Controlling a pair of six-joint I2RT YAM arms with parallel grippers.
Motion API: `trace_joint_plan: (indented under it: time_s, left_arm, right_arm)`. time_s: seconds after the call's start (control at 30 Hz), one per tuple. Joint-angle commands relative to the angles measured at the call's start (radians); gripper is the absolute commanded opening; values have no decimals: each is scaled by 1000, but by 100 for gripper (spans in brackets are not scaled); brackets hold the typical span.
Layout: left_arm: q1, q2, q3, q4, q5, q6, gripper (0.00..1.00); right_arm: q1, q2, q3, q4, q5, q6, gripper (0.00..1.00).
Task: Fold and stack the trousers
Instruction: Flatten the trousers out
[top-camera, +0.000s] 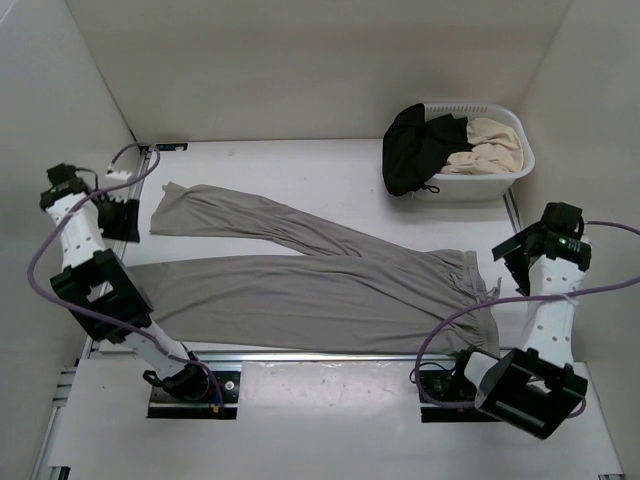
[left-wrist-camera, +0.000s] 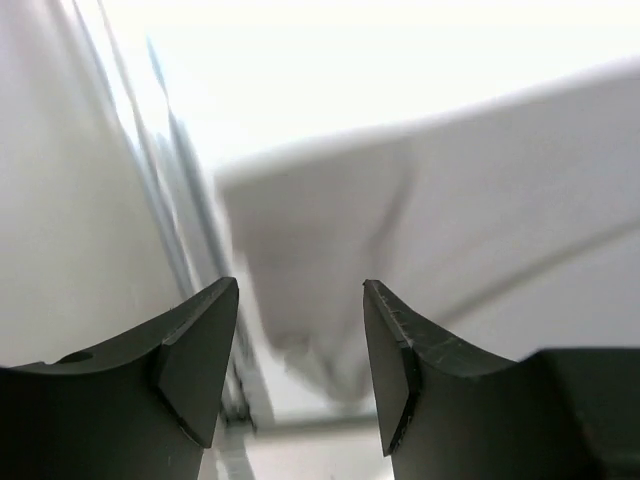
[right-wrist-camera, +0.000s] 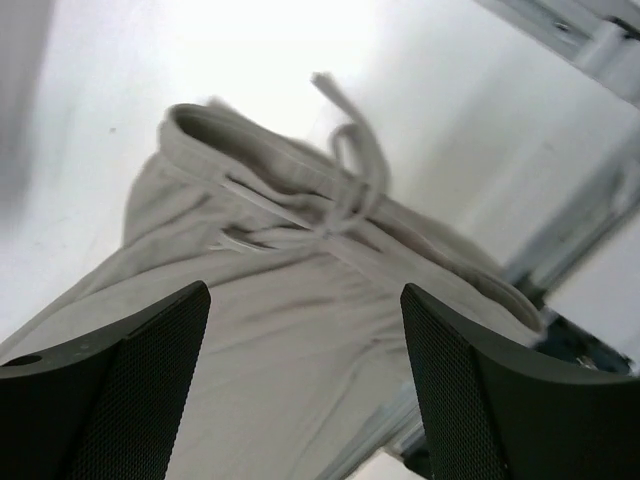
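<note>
Both arm bases sit bolted at the near edge of the table (top-camera: 300, 165), and just beyond them the trousers (top-camera: 320, 285) lie spread flat across the middle. Their waistband is by the right edge. One leg runs along the near edge towards the left, and the other angles off towards the far left corner.

Over at the left edge, the left gripper (top-camera: 120, 218) hangs beside the cuff of that angled leg. Its wrist view shows the fingers (left-wrist-camera: 195, 345) set apart with nothing between them and blurred grey cloth beyond.

By the right edge, the right gripper (top-camera: 513, 258) sits just off the waistband. Its fingers (right-wrist-camera: 150, 370) are spread wide and empty above the gathered waist, where the drawstring (right-wrist-camera: 355, 170) lies looped on the cloth.

In the far right corner stands a white basket (top-camera: 500, 185), with a black garment (top-camera: 415, 150) spilling over its left rim and a beige garment (top-camera: 490, 145) inside.
</note>
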Motion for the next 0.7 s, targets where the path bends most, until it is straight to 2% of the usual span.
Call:
trace_joint_plan:
  time_s: [0.0,0.1,0.23,0.33,0.43,0.5,0.57,0.6,0.67]
  left_arm:
    - [-111,164,148,69,95,-165,64]
    - [-183,358,329,81,68,-274,66]
    - [-246,505,472,95,38,-314,76]
    - [-289,551,449,147,-39,-296,77]
    - [-311,560,362,197,-135,-265,77]
    - [-311,570,303,240,-191,-265,70]
    - [-311,570,266,254,-221,-265,58]
    - [-311,570,227,268,-244,-253,43]
    - [-311,570,187,288,-263,-240,27]
  right_arm:
    - [14,71,17,144,-118,-40,82]
    - [50,180,38,199,-177,-28,82]
    - [91,324,106,213,-215,36,82]
    - [119,385,140,233,-186,59,82]
    - [157,456,140,257,-177,104,83]
    - [185,494,150,267,-148,122,83]
    - [194,548,151,288,-138,154,83]
    - [218,586,172,288,-126,165,79]
    - [228,623,186,276,-94,185,69]
